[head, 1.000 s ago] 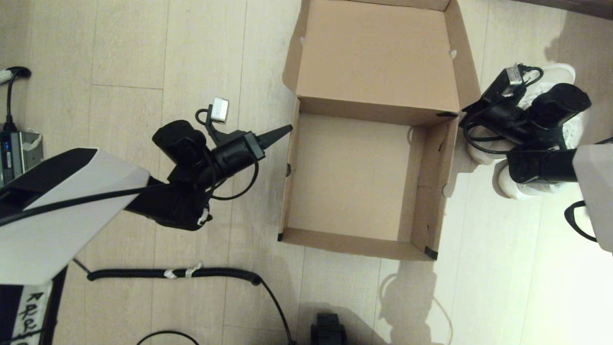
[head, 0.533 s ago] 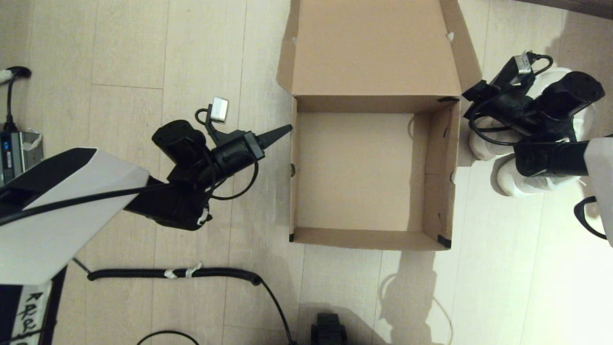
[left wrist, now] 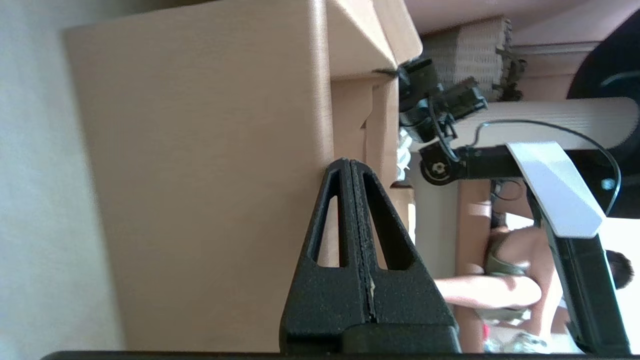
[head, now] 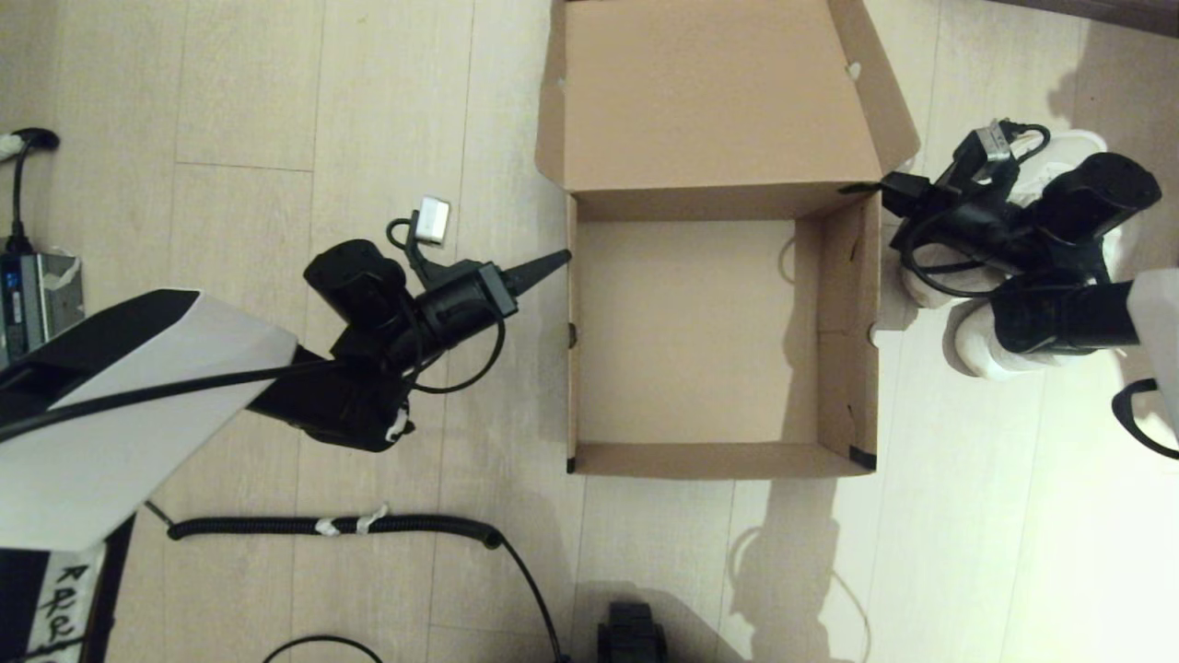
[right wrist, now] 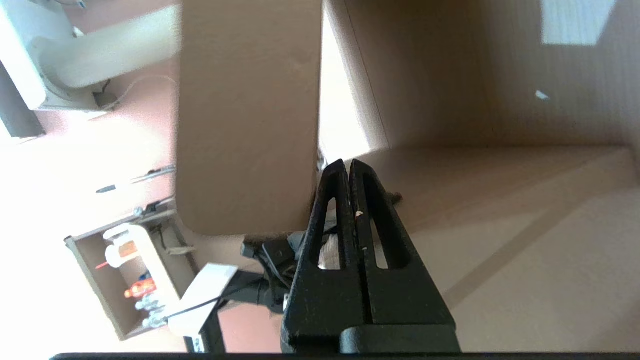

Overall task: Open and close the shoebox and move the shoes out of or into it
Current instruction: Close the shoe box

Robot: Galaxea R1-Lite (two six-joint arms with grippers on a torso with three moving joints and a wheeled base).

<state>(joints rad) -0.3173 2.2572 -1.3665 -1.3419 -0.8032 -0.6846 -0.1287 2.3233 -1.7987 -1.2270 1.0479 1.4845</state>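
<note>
The shoebox (head: 695, 341) is plain matte brown cardboard with black tape at the corners, sitting open and empty on the pale wood-plank floor (head: 249, 110), flap lid (head: 709, 92) folded back. Left gripper (head: 557, 262) has its black wedge fingers pressed together, poking level at the box's left wall, while the right gripper (head: 889, 189) is pinched closed too, at the box's far right corner. The chunky white shoes (head: 976, 345) sit just right of the box, mostly hidden under the right arm, and a coiled black cable (head: 332, 526) lies on the floor nearby.

Left pincer (head: 564, 260) closed, pointing right; right pincer (head: 886, 187) closed, pointing left; both arms extended forward.
</note>
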